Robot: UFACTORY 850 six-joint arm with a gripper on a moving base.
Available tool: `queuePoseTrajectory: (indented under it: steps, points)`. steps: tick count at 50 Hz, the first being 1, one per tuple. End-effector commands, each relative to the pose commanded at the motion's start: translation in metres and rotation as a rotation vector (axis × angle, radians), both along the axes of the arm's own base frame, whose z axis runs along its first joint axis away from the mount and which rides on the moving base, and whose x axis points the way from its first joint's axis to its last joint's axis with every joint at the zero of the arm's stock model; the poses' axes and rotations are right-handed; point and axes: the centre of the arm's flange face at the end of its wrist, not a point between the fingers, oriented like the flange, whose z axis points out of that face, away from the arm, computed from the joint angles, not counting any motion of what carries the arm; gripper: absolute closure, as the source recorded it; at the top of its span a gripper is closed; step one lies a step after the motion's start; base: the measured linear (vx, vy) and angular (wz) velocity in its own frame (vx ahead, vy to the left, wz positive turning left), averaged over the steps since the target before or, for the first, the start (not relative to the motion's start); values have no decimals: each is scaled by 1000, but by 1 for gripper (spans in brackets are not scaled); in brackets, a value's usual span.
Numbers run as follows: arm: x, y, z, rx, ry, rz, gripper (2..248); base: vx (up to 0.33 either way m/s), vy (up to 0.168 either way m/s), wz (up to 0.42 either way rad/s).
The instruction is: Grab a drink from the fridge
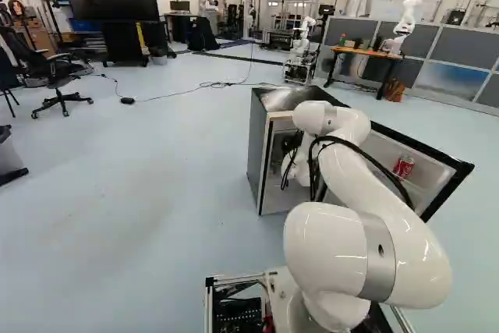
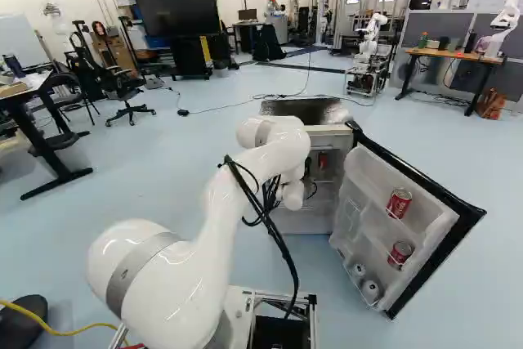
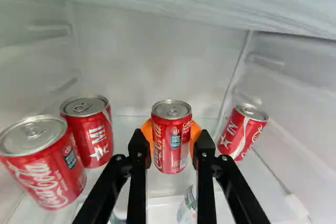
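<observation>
Coca-Cola can [image 3: 171,140]: held upright inside the fridge [image 1: 261,150], directly between the orange pads [image 3: 196,131]
Fingers [image 3: 137,166]: pinched against both its sides
Long axis: set crosswise to the fingers' reach
Withdrawal: best made straight back, with side cans [image 3: 244,132] avoided

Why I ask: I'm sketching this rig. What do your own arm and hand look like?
My arm is glossy white, with rounded joint housings, smooth tubular links and grey bands at the joints. Loose black cables loop along it. My hand is black, with two slim, jointed fingers and orange pads.
</observation>
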Motion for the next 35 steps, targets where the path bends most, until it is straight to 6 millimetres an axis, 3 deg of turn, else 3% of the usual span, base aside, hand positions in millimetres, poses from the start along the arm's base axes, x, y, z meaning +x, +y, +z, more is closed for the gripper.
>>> queuePoseTrajectory:
  steps: [35]
  points:
    - [-65, 12, 27, 47, 119, -21, 161, 0, 0, 0]
